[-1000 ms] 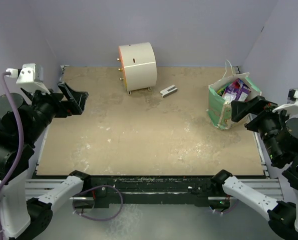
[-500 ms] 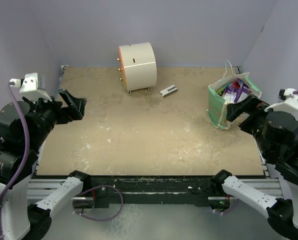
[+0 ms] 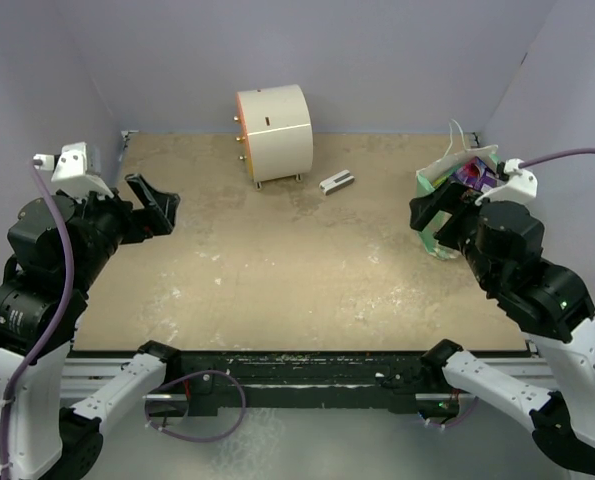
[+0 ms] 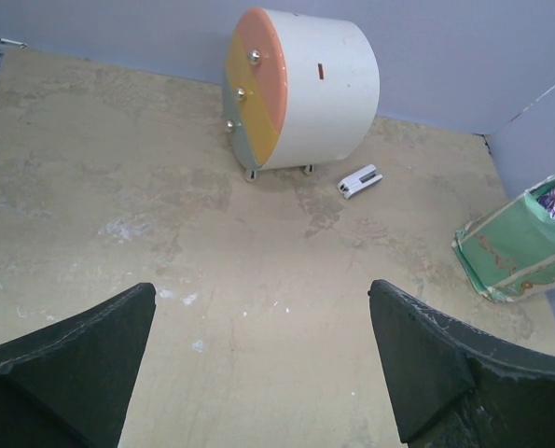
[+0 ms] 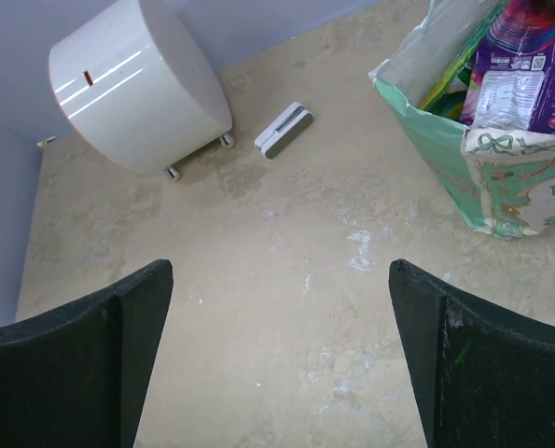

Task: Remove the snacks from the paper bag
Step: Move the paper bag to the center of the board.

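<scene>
Tabletop [image 3: 297, 270]: tan, matte, scuffed, with chalky white specks, most of them toward 4 o'clock. Walls [image 3: 377, 60]: plain pale lavender panels closing off the left, far and right sides. Aluminium rail [image 3: 307, 372] along the near edge at 6 o'clock. White cylinder [image 3: 275, 132] with an orange rim at 12 o'clock, and a small grey-white block [image 3: 336, 182] near it at 1 o'clock. Light is even, shadows soft.

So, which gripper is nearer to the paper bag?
Right. The right gripper is open, close beside the paper bag; the left gripper, also open, is far across the table, near its left edge.
</scene>
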You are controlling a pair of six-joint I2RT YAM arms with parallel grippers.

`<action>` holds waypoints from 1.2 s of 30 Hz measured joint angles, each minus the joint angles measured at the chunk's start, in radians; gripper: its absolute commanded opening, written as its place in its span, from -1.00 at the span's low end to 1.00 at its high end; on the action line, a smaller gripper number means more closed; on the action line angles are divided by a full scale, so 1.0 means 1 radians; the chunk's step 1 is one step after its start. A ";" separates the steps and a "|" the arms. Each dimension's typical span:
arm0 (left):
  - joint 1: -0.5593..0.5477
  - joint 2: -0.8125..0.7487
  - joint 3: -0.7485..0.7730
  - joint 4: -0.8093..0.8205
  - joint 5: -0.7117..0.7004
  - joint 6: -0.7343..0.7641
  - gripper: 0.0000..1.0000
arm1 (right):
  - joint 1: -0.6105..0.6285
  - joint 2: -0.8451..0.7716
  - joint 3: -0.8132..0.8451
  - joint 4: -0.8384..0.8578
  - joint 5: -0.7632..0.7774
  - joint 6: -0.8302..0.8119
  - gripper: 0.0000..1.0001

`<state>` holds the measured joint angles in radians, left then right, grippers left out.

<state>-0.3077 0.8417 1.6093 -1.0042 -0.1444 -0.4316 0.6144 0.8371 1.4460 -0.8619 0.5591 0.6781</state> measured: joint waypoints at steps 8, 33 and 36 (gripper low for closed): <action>0.000 0.043 -0.004 0.027 0.032 -0.025 0.98 | 0.000 0.100 -0.003 0.073 0.110 -0.011 0.99; 0.000 0.270 0.003 0.148 0.029 -0.010 0.98 | -0.593 0.794 0.440 0.177 -0.072 -0.053 0.53; 0.000 0.303 0.003 0.166 0.027 -0.010 0.98 | -0.639 0.827 0.439 0.219 -0.140 -0.065 0.36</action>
<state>-0.3077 1.1450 1.6123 -0.8387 -0.1173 -0.4412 -0.0250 1.6638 1.8854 -0.6426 0.4191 0.6132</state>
